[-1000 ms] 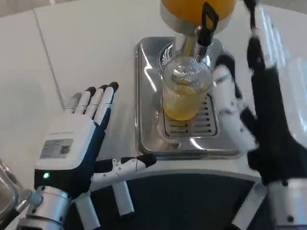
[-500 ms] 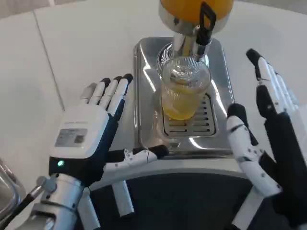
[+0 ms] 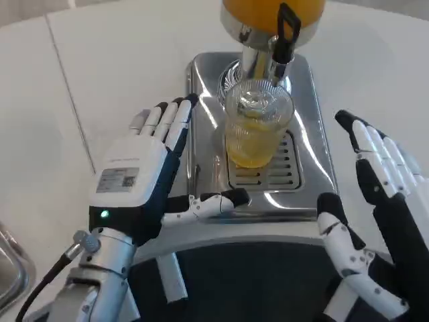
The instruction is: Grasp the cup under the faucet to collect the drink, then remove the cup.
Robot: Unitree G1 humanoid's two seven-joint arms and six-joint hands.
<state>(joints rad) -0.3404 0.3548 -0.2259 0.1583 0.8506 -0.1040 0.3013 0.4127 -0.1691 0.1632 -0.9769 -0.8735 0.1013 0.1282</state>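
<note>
**Cup Filled Under Faucet: Handling and Grasp Notes**

Currently, the left hand (image 3: 137, 194) sits at the left edge of the drip tray (image 3: 201, 121), holding nothing. Its fingers (image 3: 167, 121) lie extended together toward the tray's left rim, and the thumb (image 3: 208, 202) stretches sideways along the tray's front edge. It is near the cup but not touching it.

The cup (image 3: 258, 131) stands upright on the tray's slotted grate (image 3: 268, 176), directly below the faucet (image 3: 280, 47) of the orange dispenser (image 3: 268, 10). It is a clear, ribbed vessel, filled with yellow drink to roughly two thirds of its height.

The right hand (image 3: 379, 221) is to the right of the tray, well apart from the cup, with fingers spread and empty.

Handling assessment:

- Weight: the liquid load probably makes the cup moderately heavy and top-sensitive; any tilt risks a spill.
- Stiffness: the wall looks like thin clear plastic, though the material cannot be confirmed. Excess squeeze could deform it and raise the liquid level.
- Surface: the ribs should aid friction, but splashes may leave the wall slick.
- Grasp zone: take hold around the mid-body, below the rim and at or just above the liquid line, with thumb opposing fingers.
- Removal: draw the cup toward the robot, keeping it level and clear of the faucet handle.
</note>
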